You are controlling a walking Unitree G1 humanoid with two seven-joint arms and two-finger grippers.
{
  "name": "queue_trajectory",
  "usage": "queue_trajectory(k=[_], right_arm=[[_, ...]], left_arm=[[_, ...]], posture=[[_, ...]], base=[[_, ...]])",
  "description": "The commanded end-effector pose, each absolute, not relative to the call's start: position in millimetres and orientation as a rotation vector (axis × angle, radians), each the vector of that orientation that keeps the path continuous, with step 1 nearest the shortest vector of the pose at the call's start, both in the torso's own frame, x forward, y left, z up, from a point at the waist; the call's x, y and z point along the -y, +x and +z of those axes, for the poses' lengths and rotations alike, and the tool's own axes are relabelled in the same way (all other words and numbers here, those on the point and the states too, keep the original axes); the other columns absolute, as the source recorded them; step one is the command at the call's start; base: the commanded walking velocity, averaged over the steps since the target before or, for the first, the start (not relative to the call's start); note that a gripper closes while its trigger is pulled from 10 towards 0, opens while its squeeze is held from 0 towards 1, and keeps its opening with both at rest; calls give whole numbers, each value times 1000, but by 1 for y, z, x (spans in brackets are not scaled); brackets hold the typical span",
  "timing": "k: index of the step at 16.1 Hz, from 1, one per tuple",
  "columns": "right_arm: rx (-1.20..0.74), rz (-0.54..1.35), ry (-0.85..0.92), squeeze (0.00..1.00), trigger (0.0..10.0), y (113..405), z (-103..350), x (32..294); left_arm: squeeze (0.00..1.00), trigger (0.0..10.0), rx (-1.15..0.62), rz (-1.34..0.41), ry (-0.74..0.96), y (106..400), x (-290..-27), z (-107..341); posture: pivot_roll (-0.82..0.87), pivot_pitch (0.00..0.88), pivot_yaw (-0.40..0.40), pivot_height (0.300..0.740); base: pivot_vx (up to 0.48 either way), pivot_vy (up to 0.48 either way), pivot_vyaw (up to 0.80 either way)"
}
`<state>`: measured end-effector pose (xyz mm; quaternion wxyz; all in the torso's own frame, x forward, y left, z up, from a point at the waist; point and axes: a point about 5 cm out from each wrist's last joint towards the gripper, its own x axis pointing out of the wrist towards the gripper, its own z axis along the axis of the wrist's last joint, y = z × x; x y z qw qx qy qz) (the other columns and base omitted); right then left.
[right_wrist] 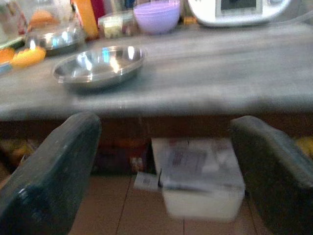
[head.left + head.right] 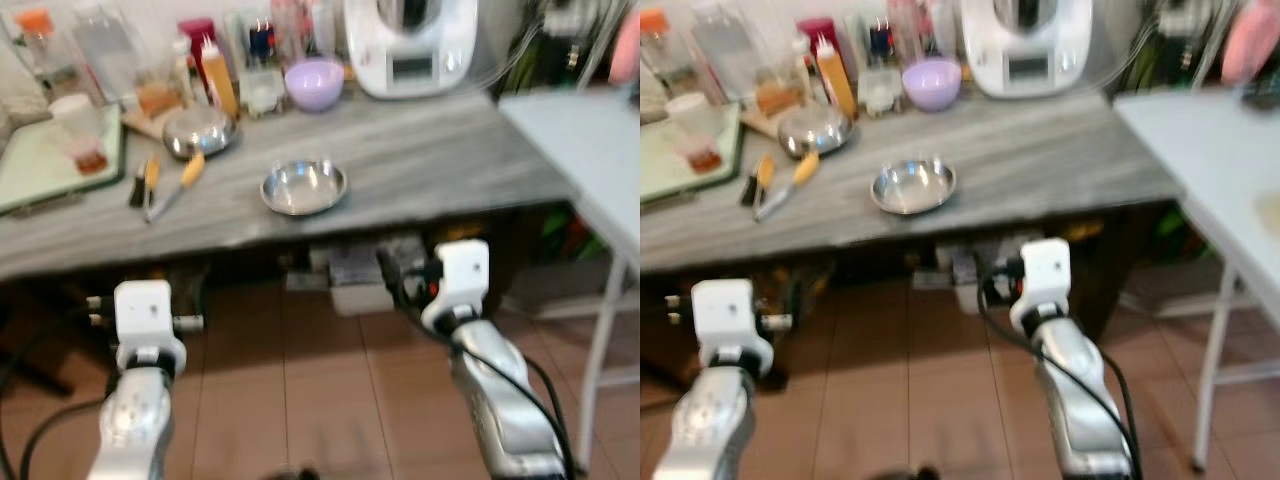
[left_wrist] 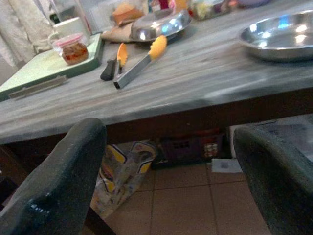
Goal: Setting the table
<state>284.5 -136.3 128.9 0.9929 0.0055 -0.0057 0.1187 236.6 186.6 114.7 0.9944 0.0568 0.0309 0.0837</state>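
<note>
Left eye view: a shallow round steel bowl (image 2: 303, 187) sits near the front edge of the grey streaked counter (image 2: 430, 150), with orange-tipped steel tongs (image 2: 176, 185) at its nine o'clock. Both the left gripper (image 3: 166, 181) and right gripper (image 1: 161, 171) hang just above counter height, fingers spread wide apart, holding nothing.

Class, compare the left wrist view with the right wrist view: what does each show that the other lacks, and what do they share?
Left wrist view, not the right: the orange-tipped tongs in full, a green tray bearing a jar, and a printed bag on the floor.
Right wrist view, not the left: a purple bowl, a white appliance and a white box under the counter.
Both: the grey counter, the steel dish and a steel lid. The left pincer and right pincer are each open, in front of the counter edge.
</note>
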Motion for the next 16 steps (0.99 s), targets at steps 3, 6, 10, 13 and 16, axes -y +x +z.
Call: queue_trajectory(k=[3, 6, 10, 13, 16], right_arm=[[18, 288, -20, 0, 10000, 284, 131, 129], [16, 310, -6, 0, 10000, 283, 129, 130], [32, 295, -59, 0, 10000, 287, 132, 129], [47, 299, -21, 0, 10000, 288, 132, 126], [45, 299, -3, 0, 10000, 287, 133, 125]], left_arm=[[0, 10000, -60, 193, 136, 237, -192, 117], [0, 10000, -50, 186, 132, 238, -192, 118], [0, 10000, -12, 166, 80, 242, -189, 122], [0, 10000, -3, 146, 92, 244, -185, 124], [0, 10000, 1, 139, 81, 245, -183, 124]], posture=[[-66, 87, 115, 740], [-64, 84, 111, 740], [-66, 72, 109, 740], [-66, 67, 109, 740], [-63, 79, 109, 740]], base=[[-285, 0, 0], [-270, 0, 0], [-60, 0, 0], [0, 0, 0], [0, -206, 0]])
